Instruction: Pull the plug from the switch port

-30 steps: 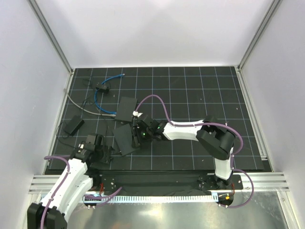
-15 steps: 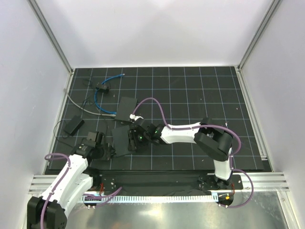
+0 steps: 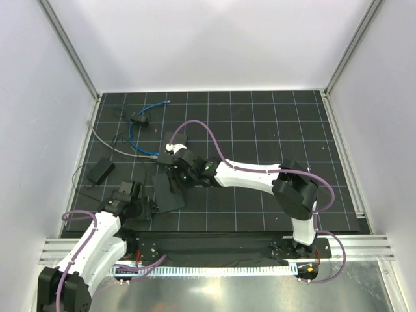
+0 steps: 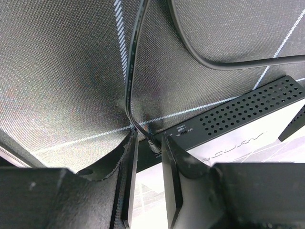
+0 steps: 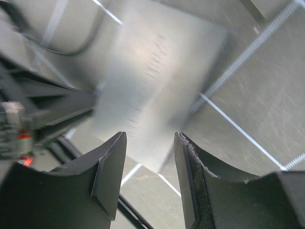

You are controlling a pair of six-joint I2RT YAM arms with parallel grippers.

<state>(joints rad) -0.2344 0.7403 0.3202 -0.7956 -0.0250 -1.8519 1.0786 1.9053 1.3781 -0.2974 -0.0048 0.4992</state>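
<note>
The switch [image 3: 178, 138], a compact black box, lies mid-left on the mat, its near part hidden under my right arm. A thin blue cable [image 3: 132, 133] curves down to the switch's left edge. The plug [image 3: 155, 156] is only a tiny pale spot there, and the port is too small to make out. My right gripper [image 3: 173, 168] [image 5: 148, 138] hovers open just near of the switch, nothing between its fingers. My left gripper [image 3: 148, 207] [image 4: 147, 143] is open, its fingers on either side of a black wire's connector [image 4: 155, 145] in a flat vented black slab [image 4: 248, 124].
The flat slab [image 3: 166, 192] lies between the two grippers. A grey cable [image 3: 107, 143] runs in from the left wall. A small black adapter [image 3: 101, 171] and a small black device [image 3: 140, 119] sit at the left. The black wire [image 4: 131, 71] loops over the mat.
My right gripper has swung up and left, from beside the flat slab to the near edge of the switch. The slab has shifted slightly left. My left gripper has edged toward the slab.
</note>
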